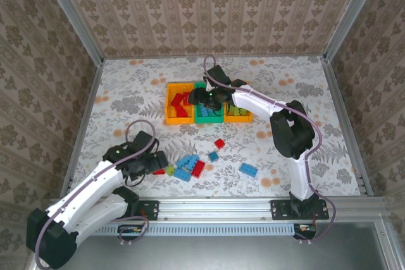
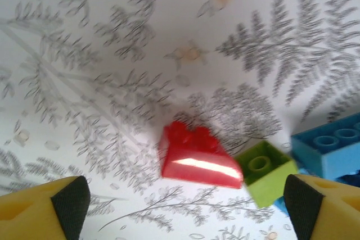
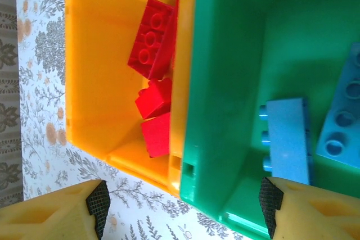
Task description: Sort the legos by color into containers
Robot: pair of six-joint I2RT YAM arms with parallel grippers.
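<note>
On the table, loose legos lie near the left arm, well apart from the bins. The right gripper hangs released over the green bin. The left gripper, jaws wide and empty, should descend straight, bracketing the red brick without catching the lime one just beside it.

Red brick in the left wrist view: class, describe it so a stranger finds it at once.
On the flowered table, find the loose pile by the left gripper. The red brick lies at its left end. Its sloped, glossy face sets it apart from the lime green brick beside it.
</note>
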